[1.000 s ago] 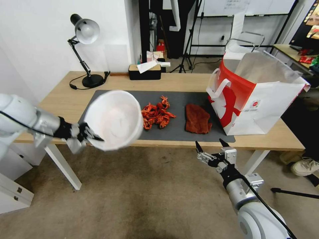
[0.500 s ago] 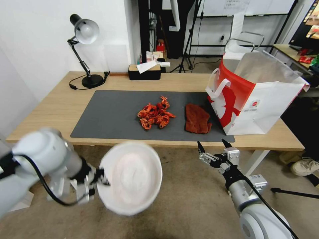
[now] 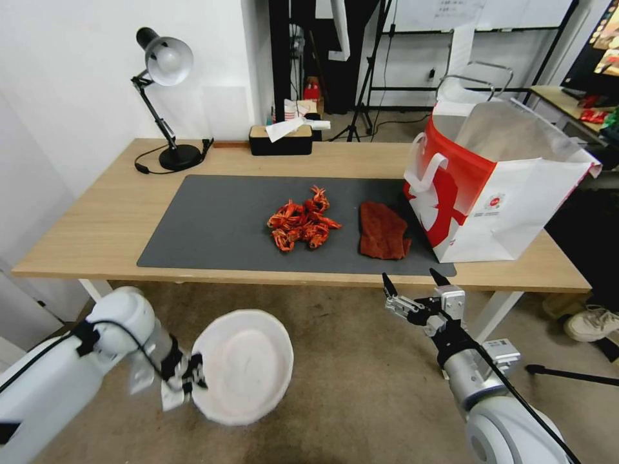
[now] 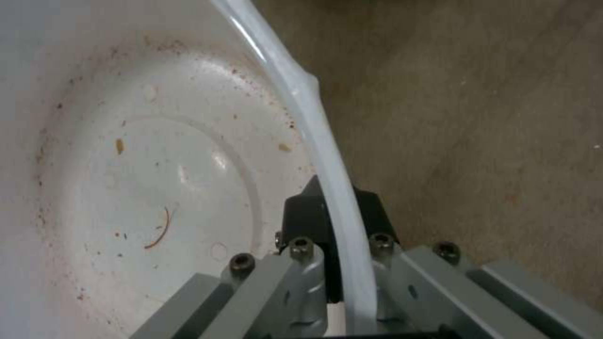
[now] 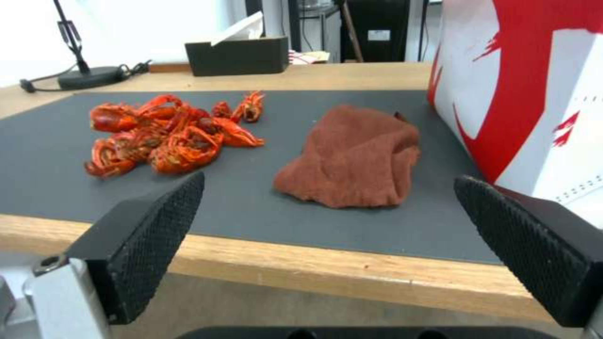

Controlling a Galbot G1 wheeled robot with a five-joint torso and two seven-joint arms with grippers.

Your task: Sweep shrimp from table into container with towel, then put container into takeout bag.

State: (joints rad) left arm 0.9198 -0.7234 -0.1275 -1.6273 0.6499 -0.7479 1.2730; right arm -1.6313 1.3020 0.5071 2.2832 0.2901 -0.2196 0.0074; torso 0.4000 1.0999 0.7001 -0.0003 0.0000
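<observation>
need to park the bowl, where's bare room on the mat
The dark grey mat is bare between its lamp-side end and the orange-red shrimp pile. It is crowded from there on: rust-red fuzzy towel, then the white-and-red paper takeout bag.

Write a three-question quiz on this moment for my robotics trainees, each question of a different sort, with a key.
1. True or false: the shrimp lie inside the container.
2. What lies between the shrimp and the takeout bag? A lamp; B towel; C tissue box.
3. Fill in: the left gripper holds the container by its ____.

Key
1. False; they lie on the table mat.
2. B, the towel.
3. Rim. The right gripper waits open.
</observation>
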